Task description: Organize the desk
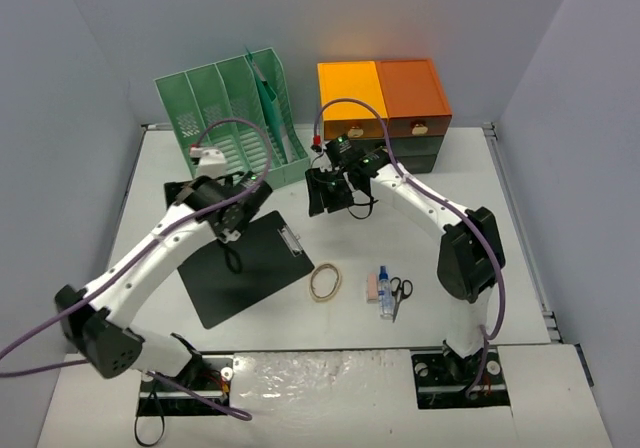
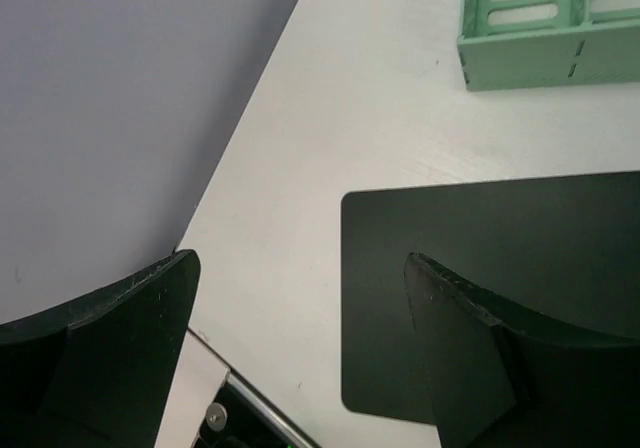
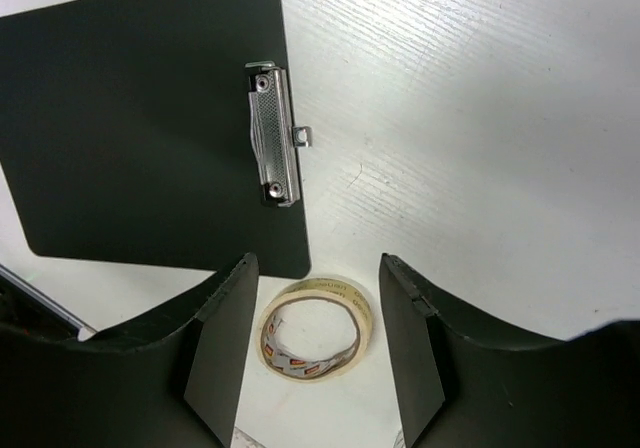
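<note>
Left gripper (image 2: pixel 300 260): fingers spread wide, nothing between them, holding nothing. It hung above the surface (image 1: pixel 340 243) at a corner of the black clipboard (image 2: pixel 500 268), with one finger over the board and the other over bare white top.

Right gripper (image 3: pixel 318 260): open roughly halfway, also empty. It sat high, near the middle of the surface. Through its gap I saw the tape roll (image 3: pixel 312 330) lying flat below, untouched.

Clipboard lay flat and skewed, left of centre, under the left arm. Its metal clip (image 3: pixel 272 133) was on the edge facing the right arm. The tape roll was just beside the board's near-right corner; I couldn't tell if they touched.

Right of the roll, towards the right arm's base, was a tight cluster of three things. It was a small pink block (image 1: pixel 372 287), a small bottle with a blue cap (image 1: pixel 385 296) and scissors (image 1: pixel 401 291). All three were lying down and nearly side by side.

Far edge: green slotted file rack (image 1: pixel 235 118) on the left, upright. The orange drawer cabinet (image 1: pixel 385 108) stood beside it on the right, well apart from the loose items.

The surface itself was plain white and wide, running from the arm bases at the near edge back to the grey walls. It carried everything listed.
</note>
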Controlling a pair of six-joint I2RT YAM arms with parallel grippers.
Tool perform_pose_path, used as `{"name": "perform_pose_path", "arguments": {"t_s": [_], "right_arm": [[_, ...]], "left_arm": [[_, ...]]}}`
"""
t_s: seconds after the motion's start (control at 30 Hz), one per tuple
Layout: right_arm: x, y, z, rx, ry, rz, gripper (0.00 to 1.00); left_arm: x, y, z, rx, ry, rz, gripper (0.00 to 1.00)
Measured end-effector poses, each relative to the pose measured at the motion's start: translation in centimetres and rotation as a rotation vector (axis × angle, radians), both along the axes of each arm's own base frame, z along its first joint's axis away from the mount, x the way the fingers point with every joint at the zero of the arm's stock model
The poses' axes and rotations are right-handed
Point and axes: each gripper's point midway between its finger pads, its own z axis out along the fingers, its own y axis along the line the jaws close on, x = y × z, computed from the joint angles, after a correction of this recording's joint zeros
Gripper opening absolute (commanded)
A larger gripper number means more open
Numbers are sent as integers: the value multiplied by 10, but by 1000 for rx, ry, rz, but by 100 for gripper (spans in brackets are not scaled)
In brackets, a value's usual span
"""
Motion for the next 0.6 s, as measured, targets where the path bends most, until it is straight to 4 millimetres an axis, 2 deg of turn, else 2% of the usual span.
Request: {"name": "perform_pose_path", "arguments": {"t_s": [0.1, 0.23, 0.33, 0.43, 0.6], "right_arm": [[1, 6, -4, -3, -18, 8, 49], [-9, 28, -13, -28, -53, 69, 48], [-21, 48, -25, -55, -77, 127, 48], [-32, 62, -41, -91, -89, 171, 48], [-35, 64, -62, -156, -106, 174, 49]], "left_arm": [[-21, 16, -9, -108, 27, 30, 82], [-44, 20, -48, -244, 141, 71, 83], [-52, 12, -68, -312, 215, 77, 83], [-54, -1, -77, -379, 243, 70, 83], [-53, -11, -85, -496, 251, 87, 84]]}}
